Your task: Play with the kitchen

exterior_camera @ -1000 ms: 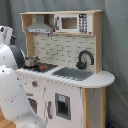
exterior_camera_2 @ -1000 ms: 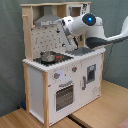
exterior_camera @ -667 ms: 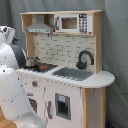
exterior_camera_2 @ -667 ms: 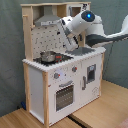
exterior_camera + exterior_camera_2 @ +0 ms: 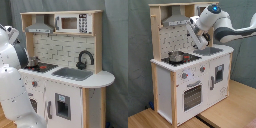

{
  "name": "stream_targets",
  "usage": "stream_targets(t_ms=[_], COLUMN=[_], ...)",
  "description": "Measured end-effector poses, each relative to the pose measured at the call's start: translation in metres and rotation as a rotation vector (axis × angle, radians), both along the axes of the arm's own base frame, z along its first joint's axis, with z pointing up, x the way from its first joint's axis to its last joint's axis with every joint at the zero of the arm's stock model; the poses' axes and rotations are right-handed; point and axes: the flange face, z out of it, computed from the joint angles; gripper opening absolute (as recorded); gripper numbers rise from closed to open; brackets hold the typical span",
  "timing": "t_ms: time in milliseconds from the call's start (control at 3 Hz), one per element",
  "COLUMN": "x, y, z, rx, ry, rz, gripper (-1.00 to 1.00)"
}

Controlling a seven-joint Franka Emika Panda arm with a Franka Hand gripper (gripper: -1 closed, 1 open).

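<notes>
The kitchen (image 5: 65, 95) (image 5: 178, 95) is a white and light-wood toy unit seen in both exterior views. It has a red-ringed stovetop (image 5: 46, 66), a grey sink (image 5: 72, 73), a black faucet (image 5: 85, 58), a range hood (image 5: 176, 20) and an oven door (image 5: 193, 95). A small metal pot (image 5: 176, 56) stands on the stovetop. In the second exterior view my arm reaches in from the second exterior view's right. My gripper (image 5: 203, 46) hangs over the counter near the sink, beside the backsplash. In the first exterior view the arm's white body (image 5: 11, 85) hides the gripper.
A microwave (image 5: 70, 23) sits on the top shelf. Knobs (image 5: 184, 76) line the front above the oven. The kitchen stands on a wooden floor (image 5: 223, 107) before a grey curtain (image 5: 140, 50). The arm's base fills the first exterior view's left edge.
In the second exterior view the arm's blue-lit joint has risen a little. The hand has stayed over the counter near the sink. The pot has not moved.
</notes>
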Motion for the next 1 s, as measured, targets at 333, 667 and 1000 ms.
stream_targets(t_ms=[333,667,1000], x=[0.015,0.034,0.051], y=[-0.015,-0.031,-0.041], z=[-0.001,-0.007,-0.017], rx=[0.018,0.028,0.036], ry=[0.086,0.158,0.221], rz=[-0.025,-0.048,-0.05], gripper=[1.0,1.0,1.0])
